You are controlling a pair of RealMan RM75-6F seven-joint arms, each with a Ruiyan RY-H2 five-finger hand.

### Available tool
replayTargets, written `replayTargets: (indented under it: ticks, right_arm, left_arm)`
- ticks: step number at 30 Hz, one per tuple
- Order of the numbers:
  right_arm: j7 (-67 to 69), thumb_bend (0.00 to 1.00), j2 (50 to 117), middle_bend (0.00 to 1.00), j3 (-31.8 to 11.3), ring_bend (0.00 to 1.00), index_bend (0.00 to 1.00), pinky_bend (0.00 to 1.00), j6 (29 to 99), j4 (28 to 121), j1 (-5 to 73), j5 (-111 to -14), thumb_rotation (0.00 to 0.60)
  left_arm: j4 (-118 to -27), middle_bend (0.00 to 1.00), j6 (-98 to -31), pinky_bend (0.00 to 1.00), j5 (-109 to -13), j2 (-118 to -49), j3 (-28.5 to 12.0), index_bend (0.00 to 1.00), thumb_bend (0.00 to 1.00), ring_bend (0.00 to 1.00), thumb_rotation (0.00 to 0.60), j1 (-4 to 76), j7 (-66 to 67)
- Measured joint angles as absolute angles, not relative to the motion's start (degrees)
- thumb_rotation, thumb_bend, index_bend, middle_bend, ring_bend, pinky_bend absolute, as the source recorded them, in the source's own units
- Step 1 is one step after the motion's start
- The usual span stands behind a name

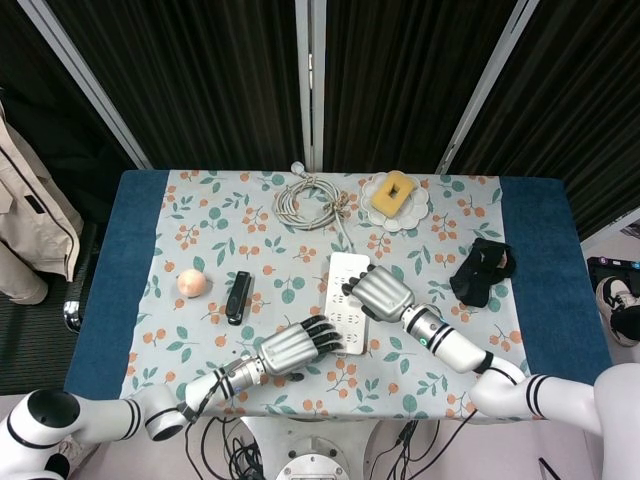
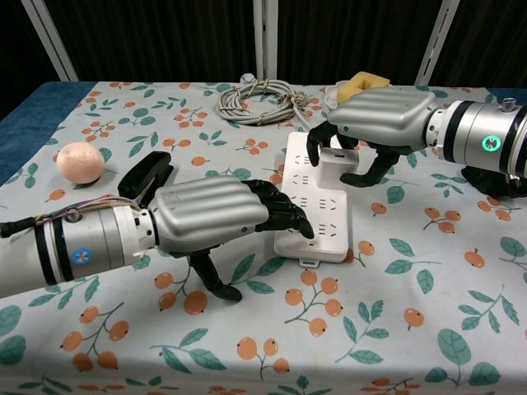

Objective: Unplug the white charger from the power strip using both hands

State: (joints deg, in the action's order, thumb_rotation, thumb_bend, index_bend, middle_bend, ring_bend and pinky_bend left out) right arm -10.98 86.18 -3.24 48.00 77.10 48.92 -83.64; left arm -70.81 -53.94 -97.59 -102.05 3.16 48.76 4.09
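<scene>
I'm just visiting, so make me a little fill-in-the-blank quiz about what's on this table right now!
The right hand grips the white ____, plugged into the power strip.
The left hand presses its fingers on the power ____.
The yellow sponge sits on a white ____.
Left of the black stapler lies a ____.

Missing words: charger; strip; plate; peach

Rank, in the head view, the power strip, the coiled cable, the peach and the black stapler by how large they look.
1. coiled cable, widest spread.
2. power strip, partly hidden by the hands, so its place against the cable is unsure.
3. black stapler.
4. peach.
</scene>
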Motion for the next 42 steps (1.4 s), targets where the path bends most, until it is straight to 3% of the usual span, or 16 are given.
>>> replayTargets:
  ticks: [22, 33, 38, 41, 42]
  right_arm:
    - [-4.3, 0.45, 86.1, 0.68, -1.5, 0.48, 0.94, 0.42, 53.4, 74.4, 45.6, -87.4, 0.6]
    - [-0.4, 0.45, 82.7, 0.67, -4.1, 0.48, 0.92, 0.42, 57.0, 76.5, 44.4, -86.3, 0.6]
    - [-0.4, 0.44, 79.9, 0.64, -5.2, 0.46, 0.84, 0.4, 52.3, 78.2, 44.3, -80.3, 0.6]
    - [-0.5, 0.43, 79.2, 0.56, -5.6, 0.37, 0.67, 0.35, 47.7, 78.5, 44.5, -75.7, 0.6]
    - [-0.6, 0.42, 79.1, 0.51, -5.7, 0.32, 0.56, 0.32, 46.3, 78.5, 44.7, -74.3, 0.6]
  left_arm:
    - [-69.8, 0.16, -52.7, 0.12, -96.4, -102.5, 2.9, 0.18, 0.11, 0.12, 0.6, 49.8, 3.2]
    - [-72.5, 0.16, -55.9, 0.12, -97.4, -100.7, 2.2, 0.18, 0.11, 0.12, 0.6, 49.8, 3.4]
    - [-75.9, 0.16, -58.8, 0.12, -97.6, -97.8, 1.2, 0.18, 0.11, 0.12, 0.6, 49.2, 4.2]
    - [-78.2, 0.16, -60.6, 0.12, -97.2, -95.4, 0.3, 0.18, 0.11, 0.12, 0.6, 48.4, 5.0]
    - [-78.7, 0.16, -61.2, 0.12, -97.0, -94.6, 0.0, 0.18, 0.11, 0.12, 0.6, 48.1, 5.3]
